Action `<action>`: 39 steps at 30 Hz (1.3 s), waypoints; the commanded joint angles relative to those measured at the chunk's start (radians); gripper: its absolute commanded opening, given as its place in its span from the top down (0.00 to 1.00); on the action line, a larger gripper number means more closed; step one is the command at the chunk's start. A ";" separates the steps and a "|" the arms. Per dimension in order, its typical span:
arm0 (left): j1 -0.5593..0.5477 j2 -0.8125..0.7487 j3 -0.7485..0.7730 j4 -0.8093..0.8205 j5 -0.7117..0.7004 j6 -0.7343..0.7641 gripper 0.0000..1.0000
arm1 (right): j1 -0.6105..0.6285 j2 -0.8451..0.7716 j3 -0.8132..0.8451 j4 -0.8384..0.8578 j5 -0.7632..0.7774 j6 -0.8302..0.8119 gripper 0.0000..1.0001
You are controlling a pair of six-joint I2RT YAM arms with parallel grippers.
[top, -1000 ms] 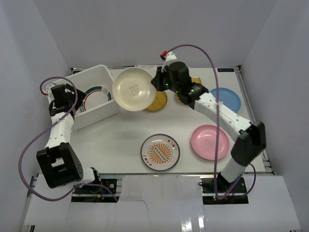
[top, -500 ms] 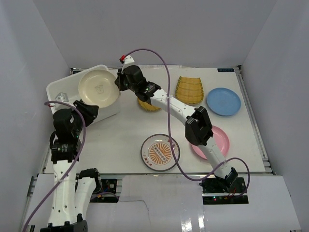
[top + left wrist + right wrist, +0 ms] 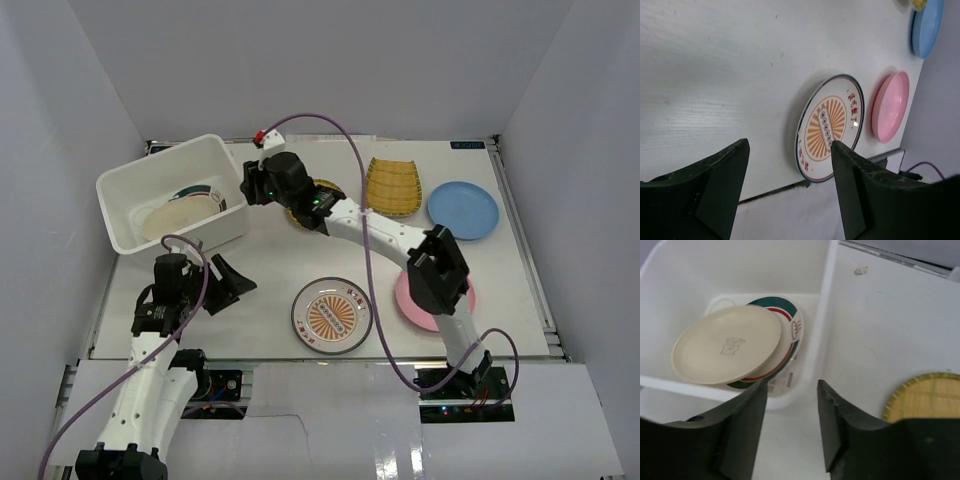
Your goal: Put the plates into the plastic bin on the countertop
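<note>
Top view: bin sits far left on the counter, turned a bit askew. Inside it the cream plate lies over a green-rimmed plate, covering most of it, towards the bin's near side. R gripper hangs just outside the bin's right wall, w/ the R arm reaching across from near right; finger gap not readable from here. L gripper is on the near side of the bin, apart from it, low over bare counter, fingers spread, nothing in them. Orange-patterned plate lies near centre, right of L gripper. Pink plate is near right, partly under the R arm. Blue plate is far right; oblong yellow plate is just left of it, not touching; round yellow plate is left again, mostly hidden by the R arm. L wrist view: both black fingers wide apart, counter and part of the orange-patterned plate showing between them; that plate lies flat past the right fingertip, pink plate beyond it, blue plate at the top corner. R wrist view: fingers apart and empty, over the counter at the bin's outer wall; cream plate rests on the green-rimmed one inside, can't tell if level; round yellow plate is on the counter at the right edge, outside the bin.
</note>
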 commanded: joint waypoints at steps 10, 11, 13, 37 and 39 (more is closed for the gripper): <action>-0.408 0.304 -0.083 0.368 -0.008 -0.130 0.20 | -0.362 -0.620 -0.967 0.226 -0.190 0.146 0.60; -0.440 0.343 -0.080 0.390 -0.054 -0.136 0.20 | -0.379 -0.626 -1.002 0.241 -0.229 0.163 0.54; -0.511 0.453 -0.074 0.465 -0.085 -0.152 0.21 | -0.414 -0.625 -1.078 0.287 -0.249 0.192 0.45; -0.652 0.190 0.013 0.192 -0.514 -0.187 1.00 | -0.502 -0.120 -1.007 0.752 -0.334 0.839 0.36; -0.642 0.101 0.113 0.080 -0.565 -0.210 1.00 | -0.500 -0.089 -0.978 0.751 -0.334 0.852 0.39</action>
